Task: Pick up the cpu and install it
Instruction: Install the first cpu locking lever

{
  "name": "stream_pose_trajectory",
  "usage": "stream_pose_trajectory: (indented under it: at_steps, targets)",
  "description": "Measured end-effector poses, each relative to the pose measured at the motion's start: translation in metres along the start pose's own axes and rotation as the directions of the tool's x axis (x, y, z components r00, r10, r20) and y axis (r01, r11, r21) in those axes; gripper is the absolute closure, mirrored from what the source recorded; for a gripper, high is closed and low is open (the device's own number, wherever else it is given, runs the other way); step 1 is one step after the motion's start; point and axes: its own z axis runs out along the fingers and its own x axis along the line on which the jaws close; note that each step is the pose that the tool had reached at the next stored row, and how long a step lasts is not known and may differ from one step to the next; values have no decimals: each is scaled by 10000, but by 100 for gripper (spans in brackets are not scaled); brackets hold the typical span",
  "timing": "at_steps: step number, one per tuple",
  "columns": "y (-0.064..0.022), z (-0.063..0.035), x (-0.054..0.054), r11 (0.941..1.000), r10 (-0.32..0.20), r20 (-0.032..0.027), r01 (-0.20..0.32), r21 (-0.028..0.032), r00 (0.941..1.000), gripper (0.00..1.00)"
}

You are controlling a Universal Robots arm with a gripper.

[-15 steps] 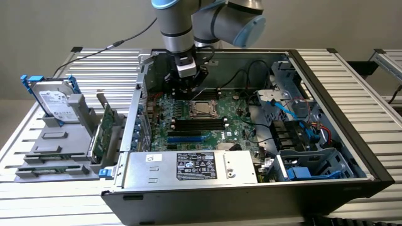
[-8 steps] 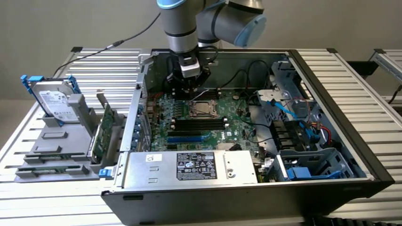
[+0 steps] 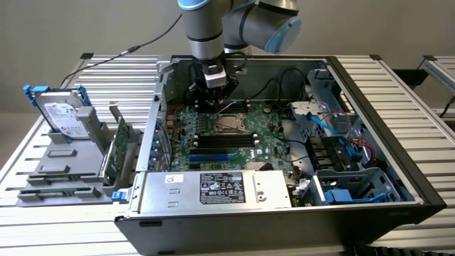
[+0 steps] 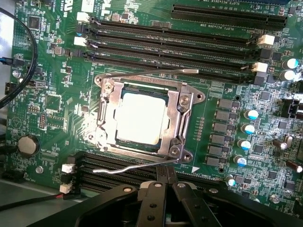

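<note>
An open computer case point(image 3: 398, 160) lies on a slatted bench, with the robot arm reaching down into it. The gripper point(image 4: 165, 182) hangs low over the green motherboard point(image 4: 57, 104). Its fingers point(image 4: 157, 196) are clenched together with nothing between them. The cpu point(image 4: 140, 118) is not held. It lies in its socket just ahead of the fingertips, silver top up, under the metal socket frame point(image 4: 182, 113). One thin wire lever point(image 4: 128, 166) lies between the fingertips and the chip, and a second lever point(image 4: 163, 72) runs along the chip's far side. The near lever looks sprung loose, so the closed tips might well catch on it. If the chip sits crooked, pressing there could bend the contacts beneath it. Black memory slots point(image 4: 180, 42) line the board beyond the socket, and more run beneath the fingers. A black cable point(image 4: 29, 52) loops well off to one side. Outside the case, far from the fingers, a hard drive point(image 3: 63, 114) and a green card point(image 3: 114, 154) stand in grey holders
</note>
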Motion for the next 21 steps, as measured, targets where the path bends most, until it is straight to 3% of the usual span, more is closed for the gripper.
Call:
stream_pose_trajectory:
  at_steps: [11, 18, 21]
  targets:
    - [-25, -18, -159, 10000, 25, -1, -25, -1, 10000, 89]
    - [-17, -12, -134, 10000, 30, -5, -30, 29, 10000, 89]
    - [-10, -6, -86, 10000, 34, 21, -34, 49, 10000, 89]
